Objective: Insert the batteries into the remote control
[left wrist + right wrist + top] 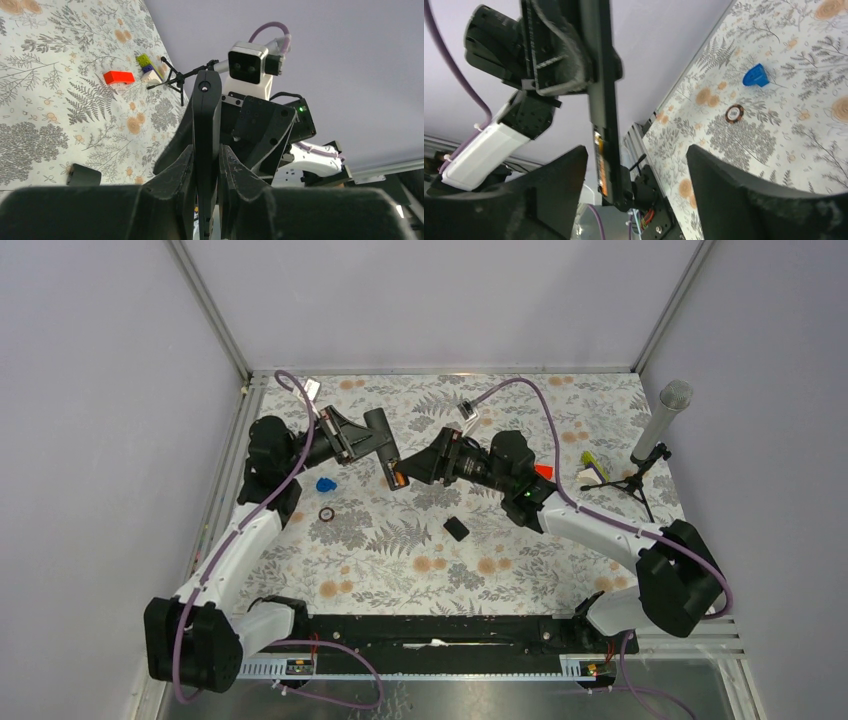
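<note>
**Remote control (385, 452) held aloft with bay uncovered: risk of a lost cell and a disturbed grip**

Position. The remote control hangs clear of the surface (560, 570), just above the centre of the overhead view. The left pincer (206, 167) is clamped on its broad faces. The remote's lower end shows an open bay. An orange-and-dark strip inside it (599, 165) reads as a battery, but whether one or two are seated cannot be told. The right pincer (636, 180) stands just beside that end, jaws wide apart and nothing in them.

Findings, as judgement:

1. Loss of a cell. The bay is uncovered and the remote is tilted in the air. A battery not pressed fully home could be pushed out by its contact spring, or shaken out by a jolt of the left arm, and drop to the surface.
2. Knock on withdrawal. The open fingers (724, 190) of the right pincer flank the remote's lower end in the right wrist view. A sideways sweep could strike the bar and twist it in the left grip, which bears on the broad faces only.
3. Cover pick-up. The back cover (456, 528) lies flat on the surface, below centre in the overhead view and well apart from the remote. A piece this thin and low may slide under closing fingers or come up skewed, and then it would not meet the bay squarely.
</note>
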{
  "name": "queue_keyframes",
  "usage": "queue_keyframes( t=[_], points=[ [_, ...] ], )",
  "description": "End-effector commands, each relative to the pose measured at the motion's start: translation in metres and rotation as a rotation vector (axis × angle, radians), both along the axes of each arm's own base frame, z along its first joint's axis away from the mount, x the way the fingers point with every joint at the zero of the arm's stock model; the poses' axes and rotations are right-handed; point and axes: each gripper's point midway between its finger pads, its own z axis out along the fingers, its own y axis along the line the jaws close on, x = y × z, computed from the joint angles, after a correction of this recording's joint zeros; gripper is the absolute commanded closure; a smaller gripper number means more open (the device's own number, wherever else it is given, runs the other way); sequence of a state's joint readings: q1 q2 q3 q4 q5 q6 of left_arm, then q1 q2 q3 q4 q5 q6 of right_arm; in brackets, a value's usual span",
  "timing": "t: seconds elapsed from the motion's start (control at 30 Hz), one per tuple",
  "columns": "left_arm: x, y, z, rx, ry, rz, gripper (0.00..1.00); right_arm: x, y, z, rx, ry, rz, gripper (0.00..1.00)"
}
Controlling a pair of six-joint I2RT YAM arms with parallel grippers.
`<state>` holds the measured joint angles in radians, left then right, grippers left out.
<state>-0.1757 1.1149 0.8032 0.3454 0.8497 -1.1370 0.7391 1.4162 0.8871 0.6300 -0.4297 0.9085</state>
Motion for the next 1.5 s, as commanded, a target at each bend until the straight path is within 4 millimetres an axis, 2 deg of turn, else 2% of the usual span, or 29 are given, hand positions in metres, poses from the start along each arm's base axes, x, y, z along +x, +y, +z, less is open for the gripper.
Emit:
queue_keyframes(
  t=[0.0, 0.07, 0.17, 0.27, 0.33, 0.43, 0.57, 0.7, 0.73, 0.83, 1.0, 1.3, 1.47],
  points=[
    [-0.012, 0.007, 0.039, 0.069, -0.211, 0.028, 1.00, -0.002, -0.023, 0.030, 0.047, -0.129, -0.051, 0.16],
    [-0.013, 0.008, 0.038, 0.083, -0.234, 0.032, 1.00, -0.006, -0.038, 0.036, 0.034, -0.183, -0.073, 0.12],
    [-0.012, 0.011, 0.037, 0.103, -0.263, 0.043, 1.00, -0.001, -0.058, 0.022, -0.107, -0.230, -0.130, 0.09],
    [-0.008, 0.016, 0.034, 0.127, -0.273, 0.074, 1.00, 0.010, -0.080, -0.008, -0.321, -0.260, -0.211, 0.08],
    [-0.004, 0.020, 0.031, 0.145, -0.270, 0.102, 1.00, 0.017, -0.097, -0.035, -0.481, -0.276, -0.244, 0.08],
    [0.003, 0.027, 0.025, 0.180, -0.249, 0.152, 1.00, 0.019, -0.113, -0.072, -0.649, -0.227, -0.247, 0.07],
    [0.018, 0.041, 0.009, 0.249, -0.178, 0.254, 1.00, 0.015, -0.121, -0.119, -0.814, -0.153, -0.206, 0.07],
    [0.029, 0.057, -0.009, 0.307, -0.100, 0.349, 1.00, -0.003, -0.113, -0.167, -1.045, -0.168, -0.113, 0.05],
    [0.031, 0.060, -0.012, 0.310, -0.089, 0.362, 1.00, -0.008, -0.112, -0.185, -1.117, -0.150, -0.082, 0.05],
    [0.033, 0.063, -0.015, 0.309, -0.074, 0.373, 1.00, -0.014, -0.114, -0.211, -1.230, -0.115, -0.047, 0.07],
    [0.033, 0.065, -0.016, 0.307, -0.072, 0.377, 1.00, -0.014, -0.115, -0.234, -1.298, -0.090, -0.009, 0.13],
    [0.034, 0.065, -0.016, 0.291, -0.066, 0.367, 1.00, -0.015, -0.113, -0.261, -1.396, 0.001, 0.048, 0.40],
    [0.032, 0.066, -0.016, 0.287, -0.065, 0.362, 1.00, -0.020, -0.112, -0.264, -1.416, 0.062, 0.079, 0.41]
  ],
)
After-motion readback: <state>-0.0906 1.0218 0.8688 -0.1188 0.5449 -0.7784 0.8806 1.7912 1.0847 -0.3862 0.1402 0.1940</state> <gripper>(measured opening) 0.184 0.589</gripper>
